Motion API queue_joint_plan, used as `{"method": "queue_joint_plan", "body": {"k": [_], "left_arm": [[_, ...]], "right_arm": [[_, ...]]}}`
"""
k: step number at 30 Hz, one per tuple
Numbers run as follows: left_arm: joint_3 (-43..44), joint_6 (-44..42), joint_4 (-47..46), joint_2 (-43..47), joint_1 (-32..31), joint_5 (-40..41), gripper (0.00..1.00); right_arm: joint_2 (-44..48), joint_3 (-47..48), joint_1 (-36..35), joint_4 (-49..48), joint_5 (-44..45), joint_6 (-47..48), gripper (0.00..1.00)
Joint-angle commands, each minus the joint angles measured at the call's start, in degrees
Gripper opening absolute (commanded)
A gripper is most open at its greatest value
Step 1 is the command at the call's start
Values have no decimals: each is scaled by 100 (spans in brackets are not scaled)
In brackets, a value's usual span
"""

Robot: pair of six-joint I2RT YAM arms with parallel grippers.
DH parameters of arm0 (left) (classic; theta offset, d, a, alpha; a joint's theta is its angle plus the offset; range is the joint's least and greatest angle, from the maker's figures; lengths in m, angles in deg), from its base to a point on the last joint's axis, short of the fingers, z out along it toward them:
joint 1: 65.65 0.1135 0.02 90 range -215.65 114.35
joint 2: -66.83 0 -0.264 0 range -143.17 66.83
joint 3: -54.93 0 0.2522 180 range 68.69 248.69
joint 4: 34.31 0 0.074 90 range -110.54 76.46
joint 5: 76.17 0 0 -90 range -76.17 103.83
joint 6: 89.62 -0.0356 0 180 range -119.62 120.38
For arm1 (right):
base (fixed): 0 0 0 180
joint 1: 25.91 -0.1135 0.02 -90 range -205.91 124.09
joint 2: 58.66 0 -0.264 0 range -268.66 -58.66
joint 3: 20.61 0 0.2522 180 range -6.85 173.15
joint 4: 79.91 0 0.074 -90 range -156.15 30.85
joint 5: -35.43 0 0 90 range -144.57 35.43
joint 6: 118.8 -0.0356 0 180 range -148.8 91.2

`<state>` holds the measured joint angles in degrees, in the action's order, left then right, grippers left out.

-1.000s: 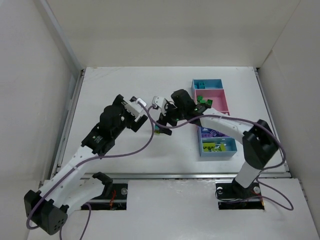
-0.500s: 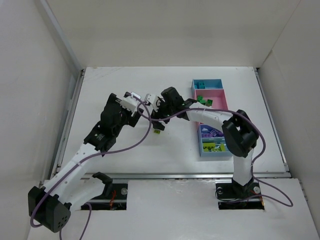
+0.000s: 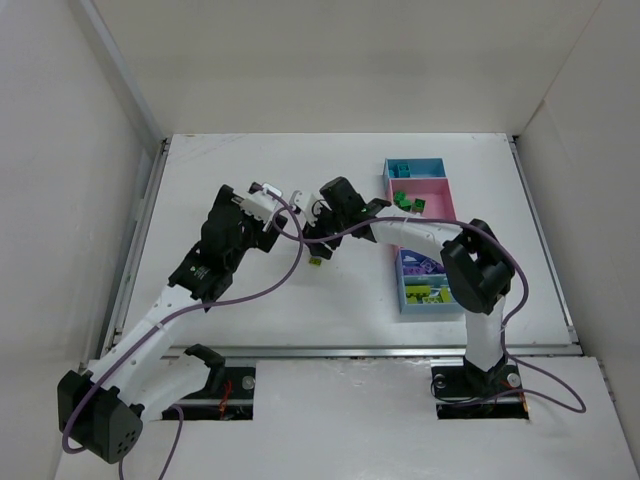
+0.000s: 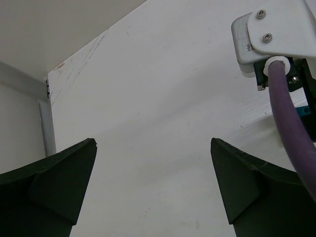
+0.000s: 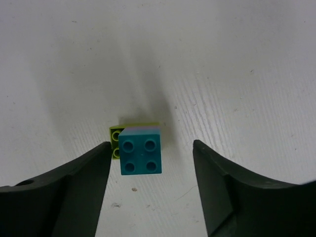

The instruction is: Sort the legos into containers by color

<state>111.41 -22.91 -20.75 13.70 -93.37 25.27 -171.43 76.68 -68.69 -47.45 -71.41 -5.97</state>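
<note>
A small stack of legos stands on the white table: a teal-blue brick (image 5: 141,157) on top, a thin purple layer under it, and a yellow-green brick (image 5: 115,138) sticking out to the left. From above the stack (image 3: 316,262) shows as a small speck. My right gripper (image 5: 152,148) straddles it, open. The left finger is close to the yellow-green brick and a clear gap remains on the right. My left gripper (image 4: 153,148) hovers open over bare table, just left of the right wrist (image 3: 335,205). The containers (image 3: 452,203) form a strip at the right and hold green (image 3: 405,203), purple (image 3: 425,265) and yellow-green legos (image 3: 428,292).
The right arm's white wrist housing (image 4: 276,34) and purple cable (image 4: 289,123) fill the right side of the left wrist view. White walls enclose the table on three sides. The two grippers are close together near the table's middle.
My right gripper has moved left and come down over the lego stack, and its jaws have narrowed. My left arm has drawn slightly left and back, still open.
</note>
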Motion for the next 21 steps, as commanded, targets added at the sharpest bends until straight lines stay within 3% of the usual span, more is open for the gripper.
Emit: {"method": "queue_joint_plan", "body": {"k": [1, 5, 9, 11, 12, 15, 19, 21], "left_arm": [[87, -88, -243, 48, 22, -46, 100], [87, -141, -243, 48, 22, -46, 100], [87, -141, -243, -5, 22, -98, 100], [87, -141, -243, -5, 22, -160, 100], [87, -141, -243, -5, 22, -221, 100], [87, -342, -190, -5, 22, -422, 100], [87, -773, 169, 47, 22, -1088, 100], [87, -957, 449, 48, 22, -1476, 99]], "right_arm": [[10, 102, -37, 19, 49, -7, 72], [10, -29, -37, 20, -91, -7, 80], [10, -100, -37, -33, -91, -59, 76], [-43, -100, -37, -147, -91, -129, 66], [-43, -39, -37, -147, -91, -208, 49], [-43, 32, 33, -314, -345, -445, 25], [150, 146, 296, -376, -706, -911, 7], [377, 146, 551, -559, -943, -1139, 7]]}}
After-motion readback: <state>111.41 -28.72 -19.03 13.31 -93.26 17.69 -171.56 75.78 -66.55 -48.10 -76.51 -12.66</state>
